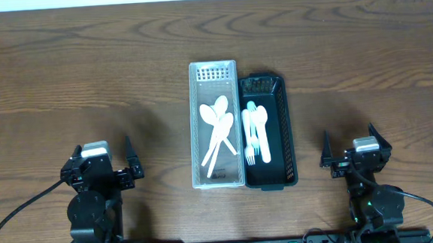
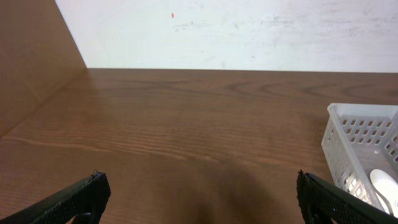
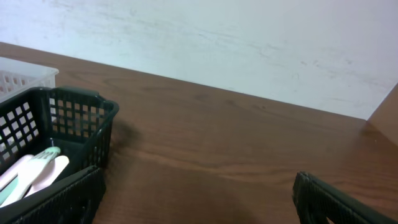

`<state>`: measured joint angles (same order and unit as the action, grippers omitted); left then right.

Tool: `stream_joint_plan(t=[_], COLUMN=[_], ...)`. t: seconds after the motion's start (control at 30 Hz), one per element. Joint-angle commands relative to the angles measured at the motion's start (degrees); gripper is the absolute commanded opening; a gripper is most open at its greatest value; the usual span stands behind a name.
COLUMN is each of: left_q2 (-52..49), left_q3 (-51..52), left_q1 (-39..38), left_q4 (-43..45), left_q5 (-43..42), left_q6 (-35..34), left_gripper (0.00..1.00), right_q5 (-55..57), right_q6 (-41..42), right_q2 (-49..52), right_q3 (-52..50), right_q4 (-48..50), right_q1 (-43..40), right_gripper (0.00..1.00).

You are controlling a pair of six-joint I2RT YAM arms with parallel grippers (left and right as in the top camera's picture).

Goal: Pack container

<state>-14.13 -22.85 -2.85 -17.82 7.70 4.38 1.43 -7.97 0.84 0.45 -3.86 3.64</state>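
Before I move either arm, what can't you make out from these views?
- Overhead: cutlery in the black basket overlaps and is too small to count.
- Left wrist: white basket cut off by the right edge; only one spoon shows.
- Right wrist: black basket's mesh wall and the frame's edge hide most of its cutlery.

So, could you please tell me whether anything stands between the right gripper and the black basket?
Nothing visible does: only bare wooden table lies between the right gripper, jaws open, and the black basket.
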Motion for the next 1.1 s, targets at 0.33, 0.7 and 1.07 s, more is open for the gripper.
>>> stream_joint_plan(t=[0.33, 0.7, 1.07], left_q2=[9.6, 14.0, 14.0], left_q3=[4.6, 21.7, 22.6], left_q1=[-1.2, -1.6, -1.6], left_q4=[-12.9, 12.2, 15.8], left_q5=[-7.6, -13.5, -19.3], left_q6=[-0.2, 2.7, 7.4], left_gripper=[0.98, 0.98, 0.98], right_q5=[-0.4, -0.4, -0.4], right_q6=[-0.3, -0.3, -0.3], right_q2=[-0.5, -0.5, -0.5], right_q3=[-0.1, -0.1, -0.1], right_q4=[-0.2, -0.2, -0.2], right_q1=[0.6, 0.6, 0.6], right_gripper=[0.99, 0.99, 0.99])
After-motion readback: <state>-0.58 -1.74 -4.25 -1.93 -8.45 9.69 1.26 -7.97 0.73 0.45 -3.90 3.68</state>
